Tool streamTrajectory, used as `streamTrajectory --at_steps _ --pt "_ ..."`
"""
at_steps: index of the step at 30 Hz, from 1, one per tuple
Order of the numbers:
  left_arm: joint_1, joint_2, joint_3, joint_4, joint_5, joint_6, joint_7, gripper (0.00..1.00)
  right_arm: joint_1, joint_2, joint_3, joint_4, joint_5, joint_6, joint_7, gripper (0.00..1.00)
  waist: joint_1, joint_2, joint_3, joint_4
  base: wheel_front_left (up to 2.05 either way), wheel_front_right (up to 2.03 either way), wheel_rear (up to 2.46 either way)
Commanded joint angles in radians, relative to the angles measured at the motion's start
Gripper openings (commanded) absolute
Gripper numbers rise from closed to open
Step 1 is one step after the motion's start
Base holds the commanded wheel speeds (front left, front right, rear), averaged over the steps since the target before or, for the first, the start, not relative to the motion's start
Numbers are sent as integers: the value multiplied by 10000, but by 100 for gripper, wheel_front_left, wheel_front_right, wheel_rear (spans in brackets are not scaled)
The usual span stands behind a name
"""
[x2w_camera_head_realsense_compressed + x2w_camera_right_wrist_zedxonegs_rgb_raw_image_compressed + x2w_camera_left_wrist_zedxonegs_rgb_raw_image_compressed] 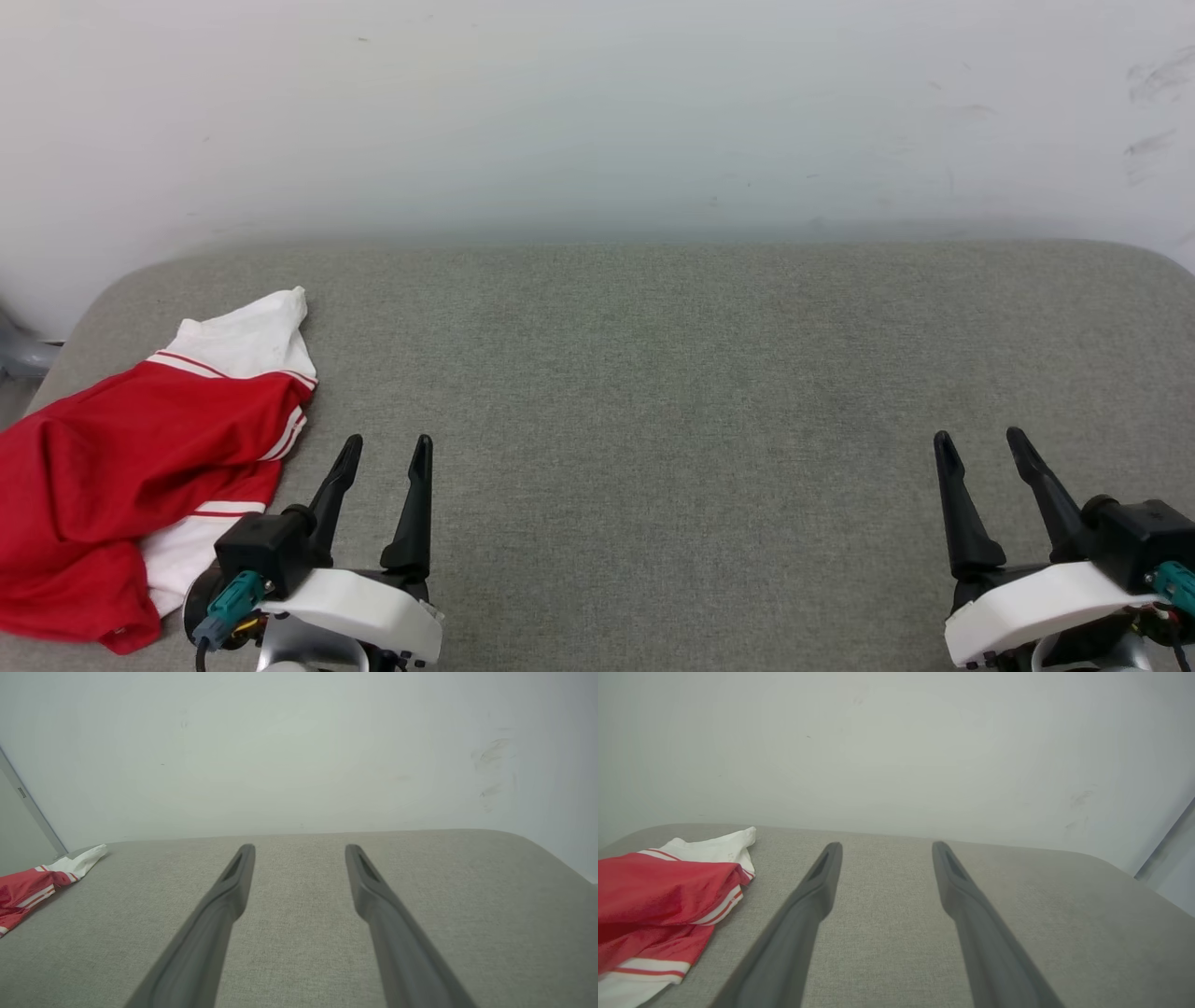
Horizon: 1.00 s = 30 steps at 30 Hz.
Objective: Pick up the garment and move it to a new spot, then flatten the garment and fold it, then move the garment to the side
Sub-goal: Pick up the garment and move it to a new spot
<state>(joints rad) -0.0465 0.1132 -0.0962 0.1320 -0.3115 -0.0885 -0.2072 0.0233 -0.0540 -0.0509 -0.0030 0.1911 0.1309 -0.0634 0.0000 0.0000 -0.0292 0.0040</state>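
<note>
Grey fabric surface [653, 373] against a scuffed white wall [597, 112]: garment [140, 467] crumpled at its left end; left gripper [387, 443] and right gripper [978, 437] over its near edge, jaws wide, empty.

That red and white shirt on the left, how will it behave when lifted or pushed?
Likely floppy: the garment lies crumpled in folds, so it should drape from a pinch. Probably light, the cloth looks thin. Pushed, it may bunch on the grey surface.

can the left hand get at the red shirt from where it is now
Probably yes. The left hand is open and empty just right of the crumpled garment, with bare grey surface between them and nothing blocking.
</note>
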Motion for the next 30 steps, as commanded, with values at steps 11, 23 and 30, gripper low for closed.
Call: streamTrajectory --at_steps 11,23,30 --pt "-231 -43 192 546 740 1 -293 100 81 47 18 -243 -949 -3 -300 100 0 0 21 279 0 0 0" --pt "-459 21 412 1043 1189 60 -490 100 193 50 455 -480 -1586 -3 -483 100 0 0 63 1566 0 0 0" --pt "-481 112 586 1007 1393 87 -606 100 154 49 758 -508 -1803 -5 -626 100 0 0 98 2834 0 0 0"
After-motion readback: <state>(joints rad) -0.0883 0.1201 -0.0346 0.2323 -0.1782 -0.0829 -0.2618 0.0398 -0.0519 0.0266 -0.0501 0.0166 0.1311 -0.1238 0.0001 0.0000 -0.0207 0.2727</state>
